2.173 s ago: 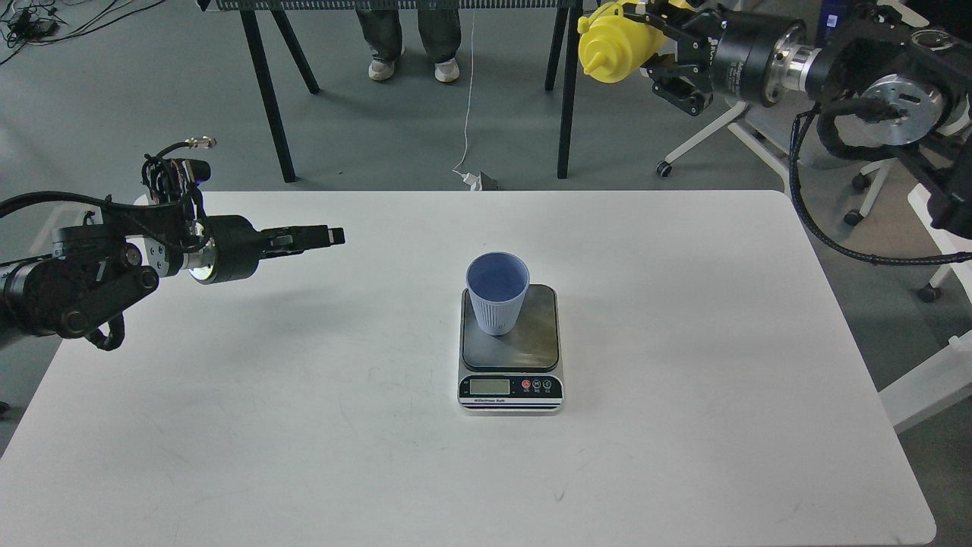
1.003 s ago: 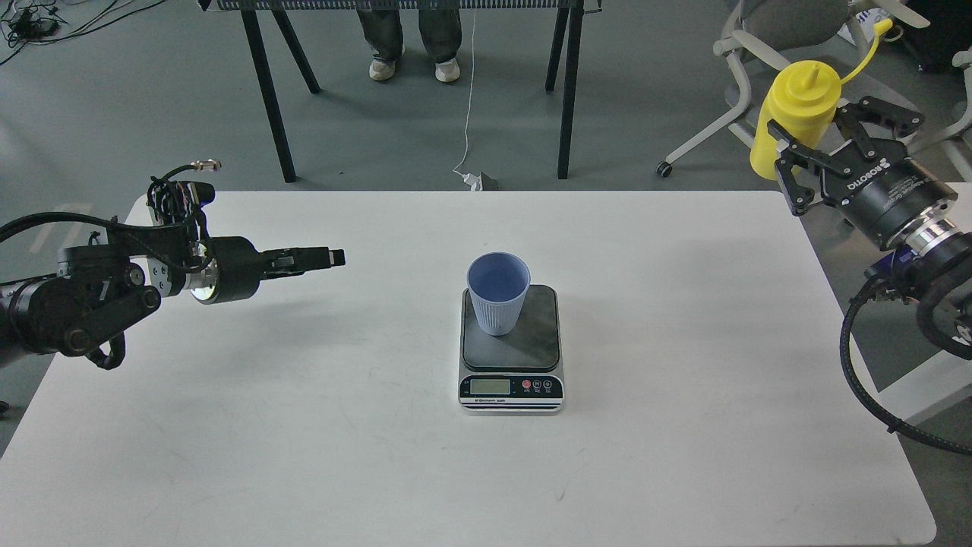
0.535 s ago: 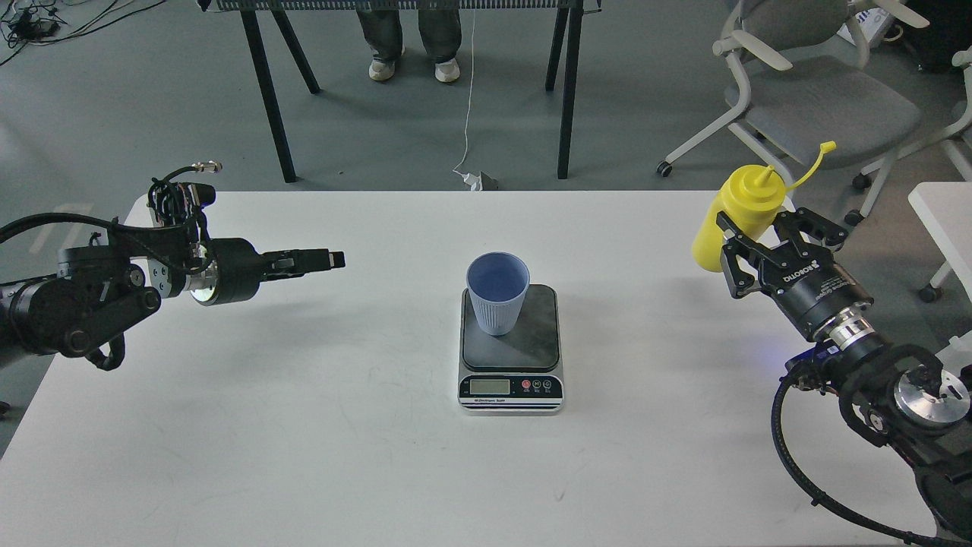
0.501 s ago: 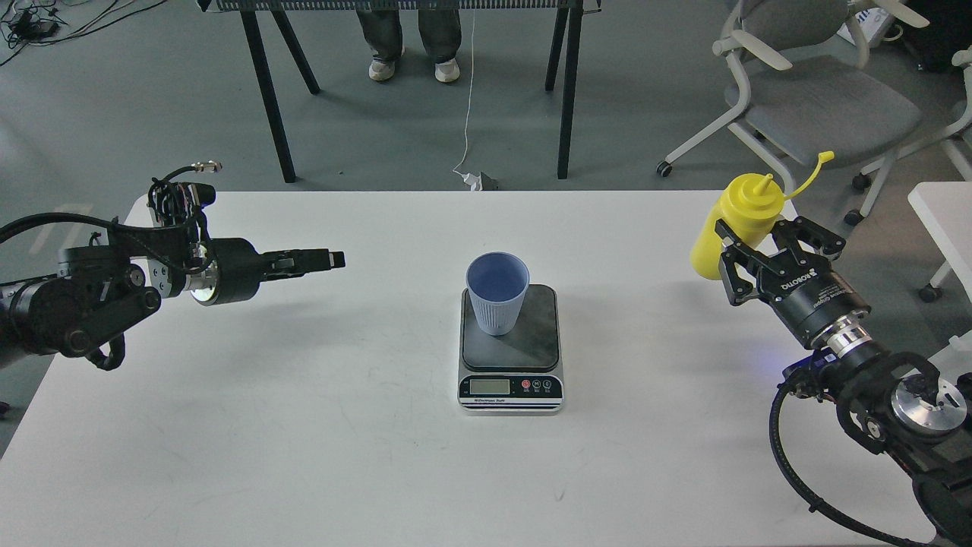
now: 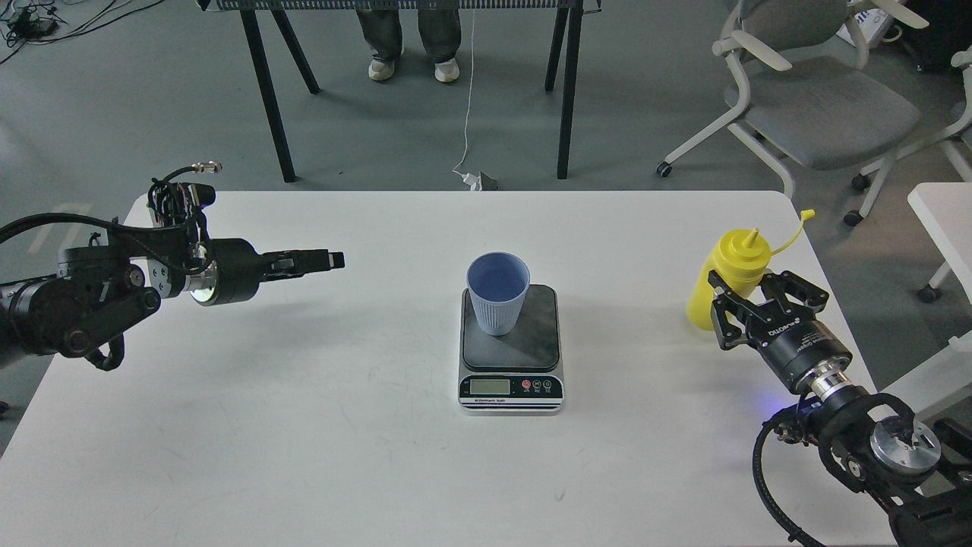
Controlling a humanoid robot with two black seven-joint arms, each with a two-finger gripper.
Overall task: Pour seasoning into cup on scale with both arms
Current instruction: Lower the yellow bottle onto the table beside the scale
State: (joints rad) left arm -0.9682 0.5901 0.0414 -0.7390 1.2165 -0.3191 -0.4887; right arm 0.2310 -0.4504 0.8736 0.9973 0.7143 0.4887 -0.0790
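The light blue ribbed cup stands on the back left part of the scale, which lies mid-table with its LCD facing me. The yellow seasoning bottle is upright at the table's right side, its base at the table surface and its cap strap sticking out to the right. My right gripper reaches in from the lower right, and its claws are closed around the bottle's upper body. My left gripper hovers over the left of the table and points right toward the cup. I see it edge-on, and it holds nothing.
The white table has its right edge just beyond the bottle. Behind the table are black table legs, a person's feet and a grey office chair on the floor at the back right.
My right arm has swung the bottle from high at the back, tipped over, down to the table's right side, where it is now upright and low. My left arm has come down slightly; the cup and the scale have not moved.
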